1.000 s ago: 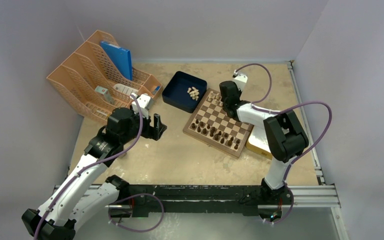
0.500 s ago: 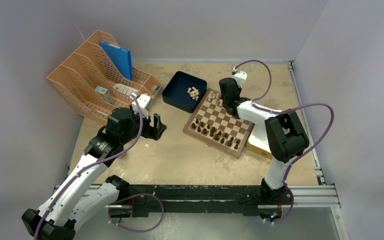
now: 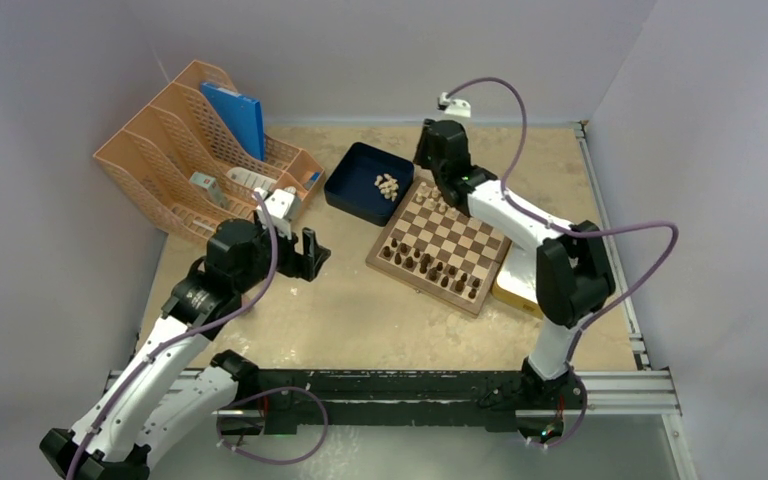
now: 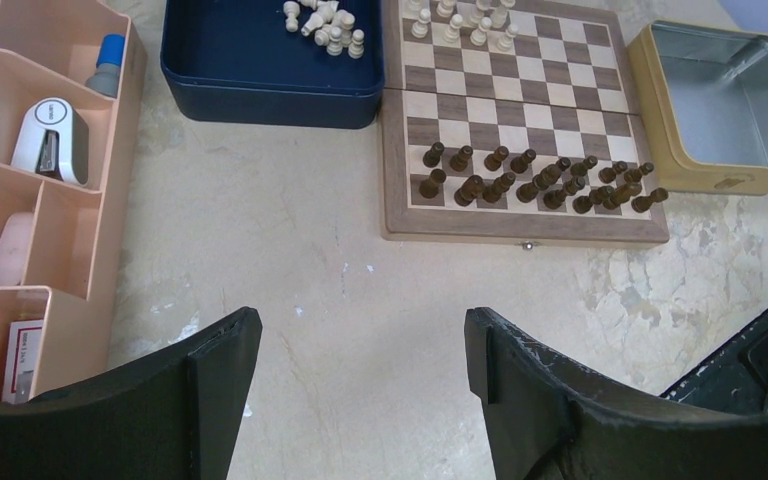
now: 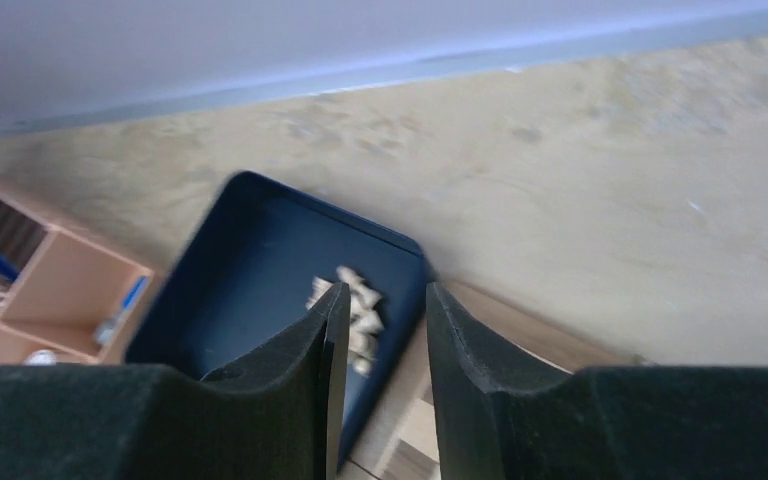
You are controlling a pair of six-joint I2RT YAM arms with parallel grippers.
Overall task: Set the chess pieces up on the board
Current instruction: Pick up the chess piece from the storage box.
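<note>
No text can be read anywhere. The white device (image 4: pixel 50 140) in the organizer (image 4: pixel 110 230) bears a dark mark, too small to read.

The board (image 4: pixel 560 100), square and wooden with dark brown and cream checks and a brown rim, is lying flat on the table (image 3: pixel 380 310), right of its middle and turned at an angle to its edges. Some tiny pale cream chess pieces (image 4: pixel 460 20) are standing on its far rows. The others are lying heaped in the blue tray (image 4: pixel 220 45) just beside the board, near the tray wall closest to it.
</note>
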